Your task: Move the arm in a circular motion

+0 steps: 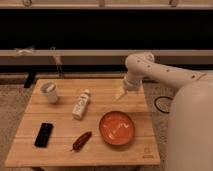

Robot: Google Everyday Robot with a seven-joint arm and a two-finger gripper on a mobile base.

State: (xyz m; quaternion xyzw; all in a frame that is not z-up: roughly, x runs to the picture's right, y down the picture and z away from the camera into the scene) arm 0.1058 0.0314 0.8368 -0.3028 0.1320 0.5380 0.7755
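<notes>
The large white arm (165,75) reaches in from the right, with thick rounded segments and small dark dots. It bends down at an elbow above the far right part of the wooden table (60,150). Its gripper (120,94) is the small cream-yellow tip, hanging well above the table top behind the orange bowl (116,128) and to the right of the white bottle (80,104). It holds nothing that I can see.
On the table are a white cup (49,92) at the far left, a black phone (43,134) at the front left and a red-brown sausage-shaped thing (81,141) in front of the bottle. A dark low shelf (75,55) runs behind the table. A black cable loop (162,104) lies on the floor to the right.
</notes>
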